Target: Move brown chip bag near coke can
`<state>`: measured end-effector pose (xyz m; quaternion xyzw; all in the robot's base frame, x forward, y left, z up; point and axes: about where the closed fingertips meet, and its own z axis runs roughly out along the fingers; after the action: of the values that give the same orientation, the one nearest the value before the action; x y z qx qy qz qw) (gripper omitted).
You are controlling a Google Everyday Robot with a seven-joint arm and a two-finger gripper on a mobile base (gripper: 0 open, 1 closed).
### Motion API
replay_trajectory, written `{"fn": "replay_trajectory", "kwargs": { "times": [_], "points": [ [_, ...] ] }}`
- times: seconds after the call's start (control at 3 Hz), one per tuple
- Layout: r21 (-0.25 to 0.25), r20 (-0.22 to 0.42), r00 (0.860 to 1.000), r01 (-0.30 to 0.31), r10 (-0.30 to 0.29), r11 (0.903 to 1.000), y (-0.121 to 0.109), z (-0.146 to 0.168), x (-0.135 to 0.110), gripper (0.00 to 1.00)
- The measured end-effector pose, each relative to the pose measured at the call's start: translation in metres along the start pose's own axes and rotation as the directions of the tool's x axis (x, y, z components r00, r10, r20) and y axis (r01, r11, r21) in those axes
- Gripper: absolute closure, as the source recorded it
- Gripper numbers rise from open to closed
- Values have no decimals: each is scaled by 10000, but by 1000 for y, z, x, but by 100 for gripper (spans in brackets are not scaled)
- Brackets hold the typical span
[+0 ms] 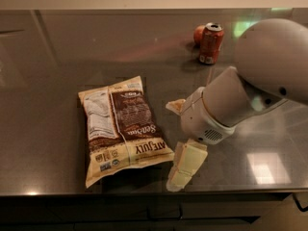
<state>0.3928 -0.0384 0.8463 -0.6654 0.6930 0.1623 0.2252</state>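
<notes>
— Where is the brown chip bag (pixel 122 129) lying?
— It is lying flat on the dark desk (pixel 53 52), toward the front edge and left of the middle, with its white label facing up.
— And the coke can (pixel 211 43)?
— The can is standing upright at the far right part of the desk, well apart from the bag. A round orange ball (pixel 198 33) is sitting just behind it; whether they are touching, one cannot tell.
— What is the claw (pixel 172 146) doing?
— The claw is hanging just beside the bag's right edge, near its lower corner. Its two cream fingers (pixel 186 163) are standing wide apart, one toward the front edge and one farther back, and they are gripping nothing.
— And the arm?
— The grey arm (pixel 240 95) is reaching in from the right, in front of the can.
</notes>
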Motion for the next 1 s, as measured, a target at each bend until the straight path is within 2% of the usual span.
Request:
{"fn": "replay_trajectory", "kwargs": {
  "times": [0.33,0.67,1.0],
  "points": [
    [-73,68,10000,-33,33,10000,7,15,-3,0],
    [-184,25,9999,-170,171,9997,13,28,-6,18],
    [-255,-66,9990,-442,441,9987,14,29,-13,41]
  ]
}}
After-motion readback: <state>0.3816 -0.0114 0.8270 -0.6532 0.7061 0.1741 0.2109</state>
